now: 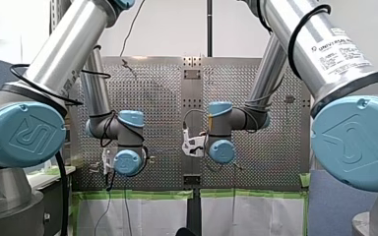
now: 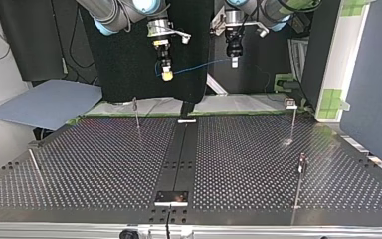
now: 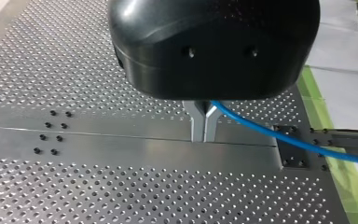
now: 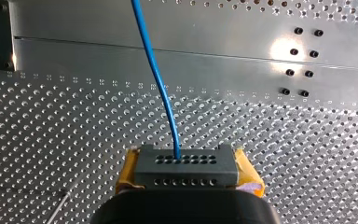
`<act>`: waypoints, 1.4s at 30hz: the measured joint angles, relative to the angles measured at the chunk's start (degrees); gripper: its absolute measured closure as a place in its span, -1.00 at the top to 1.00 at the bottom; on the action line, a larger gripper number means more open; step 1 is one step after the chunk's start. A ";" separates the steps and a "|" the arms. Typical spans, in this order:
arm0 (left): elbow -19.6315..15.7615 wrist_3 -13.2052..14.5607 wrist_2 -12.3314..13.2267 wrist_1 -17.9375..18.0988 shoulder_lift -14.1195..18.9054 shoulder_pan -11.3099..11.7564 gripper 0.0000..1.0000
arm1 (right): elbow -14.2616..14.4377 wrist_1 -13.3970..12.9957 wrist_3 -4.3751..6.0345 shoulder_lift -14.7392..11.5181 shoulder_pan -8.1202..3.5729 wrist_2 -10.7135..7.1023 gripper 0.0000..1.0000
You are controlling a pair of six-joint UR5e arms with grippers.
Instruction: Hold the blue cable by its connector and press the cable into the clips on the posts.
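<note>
Perforated table (image 2: 258, 164), right gripper (image 4: 187, 163) clamped tight on connector (image 4: 186, 176), left gripper (image 3: 204, 135) pinched closed on blue cable (image 4: 156, 70).

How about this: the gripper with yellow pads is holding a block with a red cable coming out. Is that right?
Not quite. The cable is blue, not red; the right wrist view shows it. The rest holds: my right gripper, with yellow pads, is holding the block, and the cable comes out of it.
</note>
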 joint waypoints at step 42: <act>-7.18 -1.23 3.17 2.76 2.89 4.68 -1.00 | -9.82 8.98 3.14 10.58 13.62 3.04 -1.00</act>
